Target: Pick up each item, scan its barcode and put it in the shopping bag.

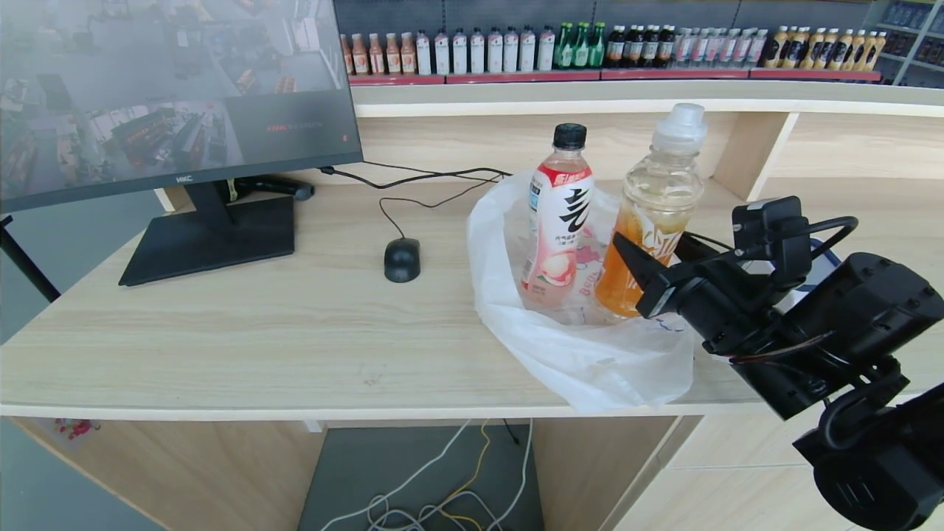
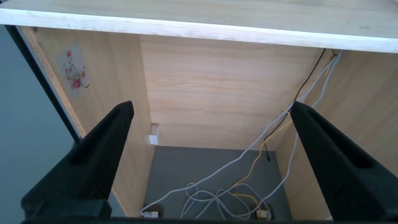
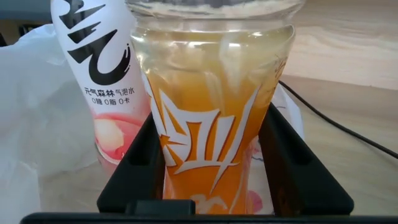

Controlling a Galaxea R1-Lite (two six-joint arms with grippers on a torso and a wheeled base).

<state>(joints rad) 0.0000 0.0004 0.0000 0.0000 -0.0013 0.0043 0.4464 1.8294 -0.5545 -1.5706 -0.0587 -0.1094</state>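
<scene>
A white shopping bag (image 1: 590, 354) lies open on the wooden counter (image 1: 258, 332), right of centre. Two bottles stand upright in it: a pink-labelled bottle (image 1: 557, 221) with a black cap and, beside it, an orange drink bottle (image 1: 660, 199) with a clear cap. My right gripper (image 1: 649, 273) is shut on the orange bottle's lower half. Up close, its fingers (image 3: 140, 155) press both sides of the orange bottle (image 3: 211, 93), with the pink bottle (image 3: 102, 74) and bag (image 3: 37, 124) beside it. My left gripper (image 2: 211, 109) hangs open and empty below the counter's front edge.
A monitor (image 1: 169, 88) on a black stand fills the counter's left rear, with a black handheld device (image 1: 273, 186) behind it. A black mouse (image 1: 402, 259) and its cable lie mid-counter. Drink bottles line a rear shelf (image 1: 605, 44). Loose cables (image 2: 217, 193) lie under the counter.
</scene>
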